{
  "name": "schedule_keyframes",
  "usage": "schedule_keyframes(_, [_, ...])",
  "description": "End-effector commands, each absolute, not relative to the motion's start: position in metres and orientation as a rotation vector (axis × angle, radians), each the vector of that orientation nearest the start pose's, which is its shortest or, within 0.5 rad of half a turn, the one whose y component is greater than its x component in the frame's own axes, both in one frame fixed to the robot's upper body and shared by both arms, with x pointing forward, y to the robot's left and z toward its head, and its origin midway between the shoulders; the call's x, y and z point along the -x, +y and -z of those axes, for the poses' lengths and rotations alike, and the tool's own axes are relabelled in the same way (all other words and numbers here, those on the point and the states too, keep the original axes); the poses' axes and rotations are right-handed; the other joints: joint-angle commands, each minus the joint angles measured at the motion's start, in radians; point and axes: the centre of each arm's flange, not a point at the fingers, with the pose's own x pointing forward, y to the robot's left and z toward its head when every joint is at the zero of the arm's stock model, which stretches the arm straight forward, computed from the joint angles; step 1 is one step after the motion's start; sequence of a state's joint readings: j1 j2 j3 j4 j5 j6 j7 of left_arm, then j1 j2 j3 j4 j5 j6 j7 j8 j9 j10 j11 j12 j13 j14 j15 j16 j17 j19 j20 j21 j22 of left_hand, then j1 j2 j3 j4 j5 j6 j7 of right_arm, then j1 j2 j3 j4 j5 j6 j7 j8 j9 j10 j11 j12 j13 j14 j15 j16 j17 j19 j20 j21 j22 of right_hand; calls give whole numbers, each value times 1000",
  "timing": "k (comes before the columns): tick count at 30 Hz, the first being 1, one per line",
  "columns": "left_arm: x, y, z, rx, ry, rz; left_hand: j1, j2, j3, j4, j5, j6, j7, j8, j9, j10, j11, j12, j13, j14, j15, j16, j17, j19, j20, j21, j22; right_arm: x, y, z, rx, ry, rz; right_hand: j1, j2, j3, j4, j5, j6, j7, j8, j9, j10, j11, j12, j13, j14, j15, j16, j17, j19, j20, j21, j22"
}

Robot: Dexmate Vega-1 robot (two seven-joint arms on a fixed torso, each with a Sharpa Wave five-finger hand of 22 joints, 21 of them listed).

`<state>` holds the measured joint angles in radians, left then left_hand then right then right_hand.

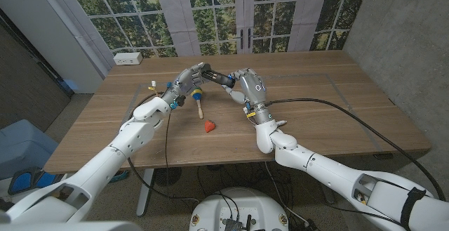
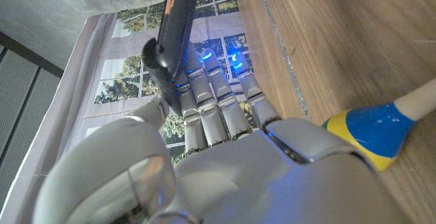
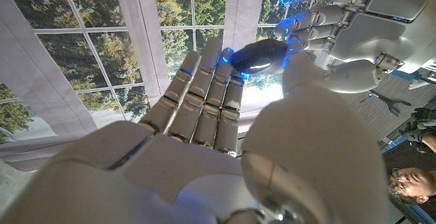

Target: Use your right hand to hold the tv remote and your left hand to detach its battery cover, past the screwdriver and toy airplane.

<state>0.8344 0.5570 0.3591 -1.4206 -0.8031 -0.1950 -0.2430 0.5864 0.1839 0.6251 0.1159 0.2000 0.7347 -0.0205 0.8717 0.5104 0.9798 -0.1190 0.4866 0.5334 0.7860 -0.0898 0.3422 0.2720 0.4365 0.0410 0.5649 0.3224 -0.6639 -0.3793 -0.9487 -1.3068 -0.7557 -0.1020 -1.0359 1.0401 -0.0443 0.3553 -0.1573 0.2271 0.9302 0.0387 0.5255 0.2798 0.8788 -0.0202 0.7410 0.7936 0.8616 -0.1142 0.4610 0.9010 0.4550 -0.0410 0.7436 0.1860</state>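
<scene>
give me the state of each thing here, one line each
tv remote: lifted off the table, held between both hands
right hand: grips one end of the remote
left hand: fingers on the remote's other end
maraca: lying on the table, untouched
toy strawberry: resting on the table, untouched
battery cover: cannot tell if off

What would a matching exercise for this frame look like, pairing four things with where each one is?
Things:
1. tv remote
2. maraca
3. toy strawberry
4. white power strip

Places:
A. on the table's far left corner, by the window
B. lifted above the table, held between the left hand and the right hand
C. lying on the table just below the left hand, yellow and blue head away from the robot
D. lying on the table nearer the robot than the maraca, small and red

Pairs: 1-B, 2-C, 3-D, 4-A
</scene>
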Motion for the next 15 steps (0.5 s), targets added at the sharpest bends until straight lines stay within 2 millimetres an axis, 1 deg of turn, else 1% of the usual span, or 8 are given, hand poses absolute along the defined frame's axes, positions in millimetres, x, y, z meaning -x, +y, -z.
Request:
schedule_keyframes(1, [-631,270,-3,134,-648,419,-20,-4,55,51,-3,20,-10,-8,18,-4,-9,-6,1,1,-103,-3,1,4,6,8,0,-593,-70,44,1071,-1261,443,118,121,32,-3,8,115,-108,5,-2,182,-175,5,4,10,-120,-3,8,-4,-27,6,3])
schedule_keyframes(4, [-630,271,-3,142,-654,410,-22,-2,59,46,-3,18,-10,-11,13,-7,-8,-7,3,3,-106,-4,0,0,7,9,0,-594,-68,43,1070,-1262,440,117,121,32,-3,8,115,-109,4,-2,183,-174,4,2,11,-119,-5,10,-4,-27,7,3])
schedule_keyframes(6, [-630,272,-3,141,-655,401,-27,-1,63,40,-2,15,-10,-17,3,-18,-6,-13,4,-2,-107,-9,-2,-15,14,6,-2,-594,-67,42,1070,-1262,439,119,121,33,-4,9,116,-110,4,-3,182,-176,6,6,11,-121,-7,12,-5,-27,9,3])
schedule_keyframes(8, [-630,273,-3,150,-664,396,-30,0,64,37,-3,16,-9,-19,-2,-23,-7,-16,6,-7,-108,-10,0,-17,15,7,-3,-595,-66,42,1071,-1262,438,118,121,33,-4,9,115,-109,5,-2,183,-176,4,4,13,-120,-9,15,-6,-27,10,3])
schedule_keyframes(15, [-626,278,-4,141,-696,356,-41,2,66,32,-3,16,-11,-27,-19,-23,-10,-19,7,-8,-110,-9,5,-33,0,7,-7,-595,-65,40,1073,-1261,435,117,122,34,-3,9,113,-108,4,-2,181,-176,2,6,12,-119,-16,20,-7,-26,13,3])
